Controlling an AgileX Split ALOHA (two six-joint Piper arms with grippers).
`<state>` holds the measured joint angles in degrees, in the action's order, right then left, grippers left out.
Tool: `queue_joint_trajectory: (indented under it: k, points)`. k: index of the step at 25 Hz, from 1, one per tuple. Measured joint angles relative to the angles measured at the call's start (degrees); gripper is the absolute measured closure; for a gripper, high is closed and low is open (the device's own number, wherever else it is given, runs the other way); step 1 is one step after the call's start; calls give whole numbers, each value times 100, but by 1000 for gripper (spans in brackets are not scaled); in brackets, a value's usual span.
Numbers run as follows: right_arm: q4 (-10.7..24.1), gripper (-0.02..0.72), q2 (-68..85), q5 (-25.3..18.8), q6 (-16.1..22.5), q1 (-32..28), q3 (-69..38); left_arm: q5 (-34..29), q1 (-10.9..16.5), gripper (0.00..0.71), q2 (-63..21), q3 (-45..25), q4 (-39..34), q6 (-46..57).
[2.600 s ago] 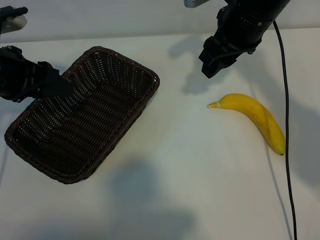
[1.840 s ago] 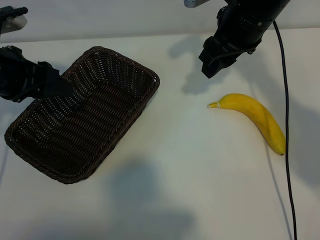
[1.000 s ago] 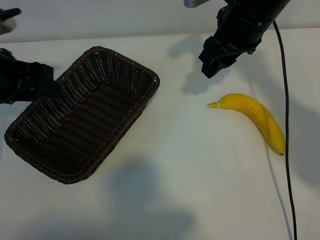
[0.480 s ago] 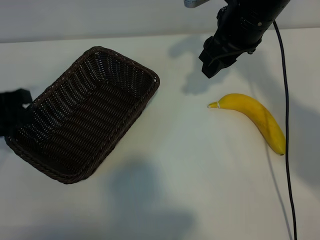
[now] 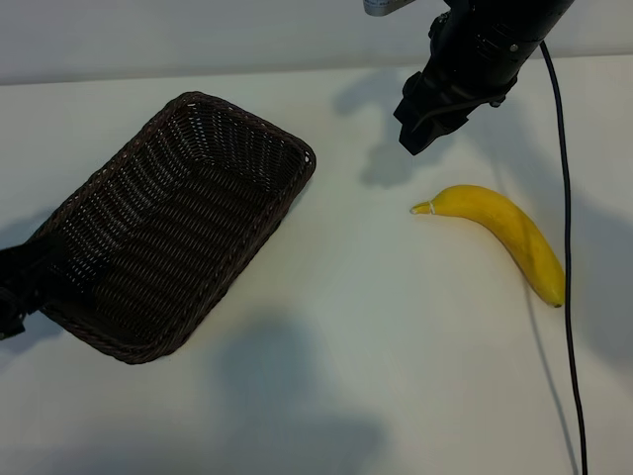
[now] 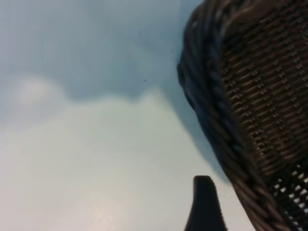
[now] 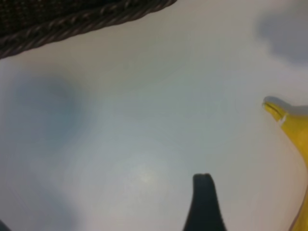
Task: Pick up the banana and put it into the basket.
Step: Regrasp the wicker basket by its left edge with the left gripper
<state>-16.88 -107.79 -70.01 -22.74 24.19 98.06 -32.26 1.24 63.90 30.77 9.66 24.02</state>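
A pale, off-white worktop (image 5: 326,376) is seen steeply from above.

On its right side lies a single curved, ripe yellow banana (image 5: 504,234) with faint brown flecks. Its long axis runs diagonally: the pale stem tip points left and slightly toward the far edge, and the darker blunt end points toward the near right. The curve bows toward the far right. It rests flat on the worktop, outside the basket and well apart from it. The right wrist view shows only its stem end (image 7: 288,126) on bare worktop.

On the left side sits a rectangular, dark brown woven wicker basket (image 5: 259,230) with rounded corners, a braided rim and low sloping sides. Its long axis also runs diagonally, from near left to far right. Nothing lies inside it.

The right end effector (image 5: 417,127), black, hangs above the worktop just beyond the banana's stem end, toward the far side, touching nothing. It stands fairly wide open and holds nothing; one dark fingertip (image 7: 204,197) shows in its wrist view.

The left end effector (image 5: 22,282) is low at the left edge of the scene, just beside the basket's near-left corner. It too is fairly wide open and empty. Its wrist view shows one dark fingertip (image 6: 205,199) close beside the braided rim (image 6: 216,125); contact cannot be told.

A thin black cable (image 5: 568,277) runs down the right side of the worktop, passing just beside the banana's blunt end.
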Motion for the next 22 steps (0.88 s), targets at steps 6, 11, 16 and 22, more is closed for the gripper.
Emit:
queue_joint_trajectory:
  k: [6, 11, 16, 22]
  points:
    - [0, 177, 0, 0, -5, 0, 0, 770, 0, 172, 10, -252, -170, 413]
    - [6, 177, 0, 0, -5, 0, 0, 1061, 0, 172, 324, -317, -170, 556]
    - [2, 177, 0, 0, -17, 0, 0, 1438, 0, 172, 775, -317, -58, 616]
    - [2, 177, 0, 0, -17, 0, 0, 1951, 0, 172, 1325, -317, 279, 620]
